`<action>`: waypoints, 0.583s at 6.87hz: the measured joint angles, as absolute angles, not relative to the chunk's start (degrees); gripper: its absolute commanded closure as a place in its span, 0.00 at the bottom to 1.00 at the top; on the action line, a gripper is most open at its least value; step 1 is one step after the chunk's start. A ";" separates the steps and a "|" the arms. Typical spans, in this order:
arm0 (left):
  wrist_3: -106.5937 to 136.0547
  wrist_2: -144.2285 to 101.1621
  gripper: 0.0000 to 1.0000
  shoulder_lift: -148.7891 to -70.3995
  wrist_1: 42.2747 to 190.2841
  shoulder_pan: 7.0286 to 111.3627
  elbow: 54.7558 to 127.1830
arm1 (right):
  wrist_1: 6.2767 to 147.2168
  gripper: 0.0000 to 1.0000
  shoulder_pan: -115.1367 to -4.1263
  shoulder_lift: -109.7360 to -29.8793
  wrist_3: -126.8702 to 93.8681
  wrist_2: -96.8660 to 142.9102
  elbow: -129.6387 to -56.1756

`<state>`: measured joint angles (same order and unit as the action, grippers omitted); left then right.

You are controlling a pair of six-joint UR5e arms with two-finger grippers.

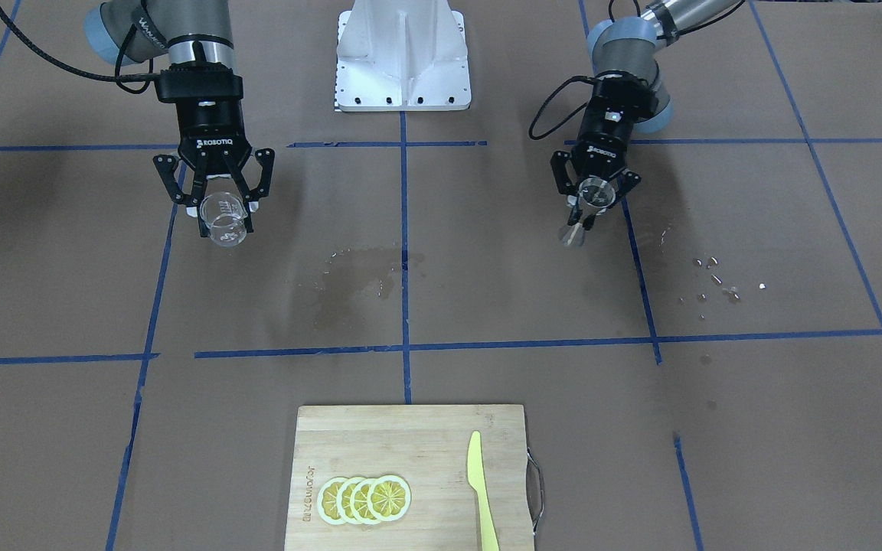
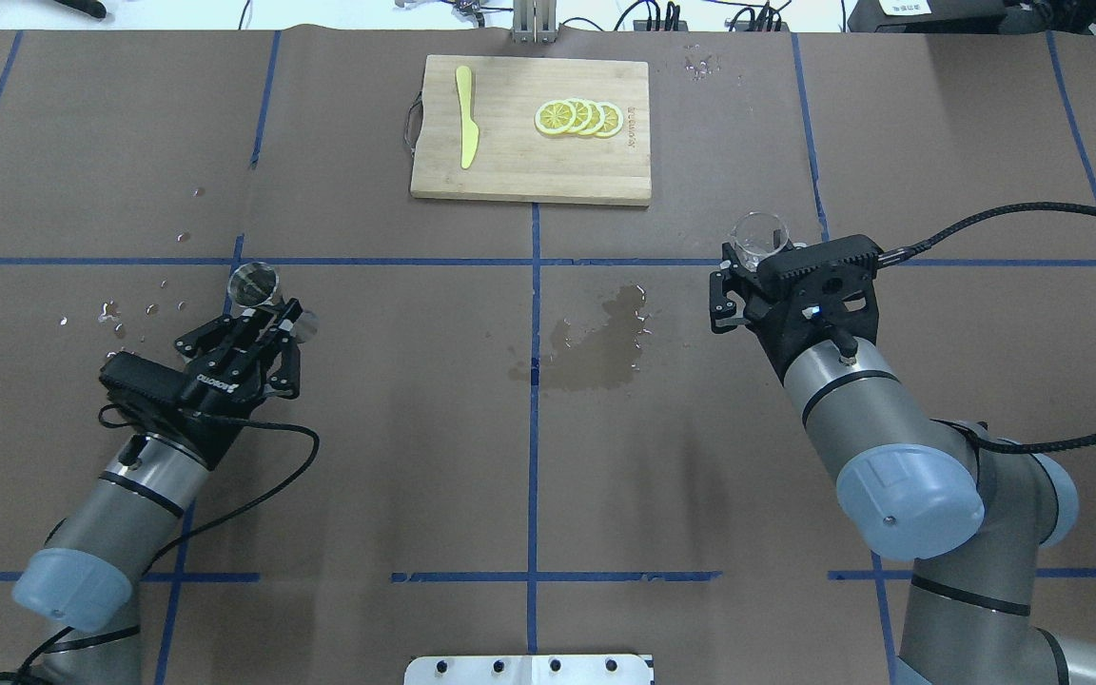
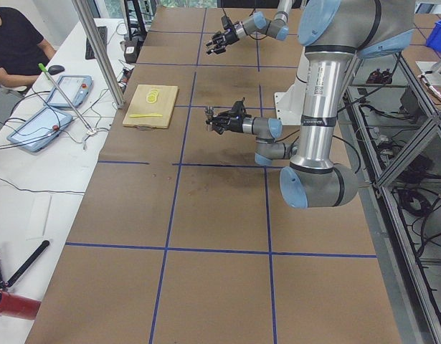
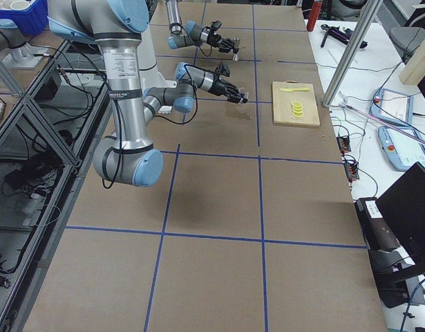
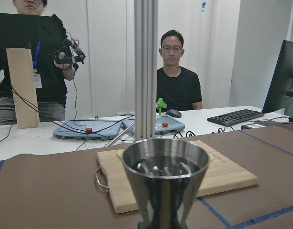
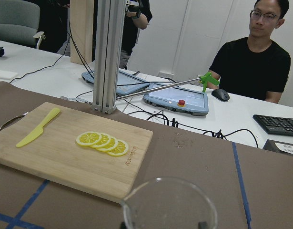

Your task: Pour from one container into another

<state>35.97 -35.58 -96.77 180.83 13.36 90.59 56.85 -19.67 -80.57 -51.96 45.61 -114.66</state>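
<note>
2 vessels hang above the brown table (image 2: 700, 457), well apart, 1 in each gripper. The glass tumbler (image 1: 224, 223) sits upright between the fingers of the right gripper (image 1: 224, 208), which are closed on its wall. The right wrist view shows its rim and pour lip, but I cannot tell whether it holds any liquid. The steel jigger (image 2: 253, 283) is upright too, pinched at about its narrow waist by the closed fingers of the left gripper (image 2: 278, 312). The left wrist view looks into its upper cup, where glints suggest a little liquid, though reflections leave that unsure.

The main risk, as I judge it, is the jigger's small mouth: a stream from the tumbler could overshoot it and land on the table. A wet patch (image 2: 600, 347) lies midway between the arms, and droplets (image 2: 129, 312) lie near the left one. Smooth glass could also slip as it tilts, and a jigger held by so slim a waist could swivel if the rims knock.

Both arms reach forward with wrists near level, grippers pointing away from the base. Beyond them, at the table's far edge, the wooden cutting board (image 2: 510, 171) carries 4 lemon slices (image 2: 578, 117) and 1 yellow knife (image 2: 465, 128).
</note>
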 measured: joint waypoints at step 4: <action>44.35 -30.81 1.00 -90.71 184.58 13.13 84.81 | 55.39 0.77 -19.53 -81.39 -52.12 45.69 -114.62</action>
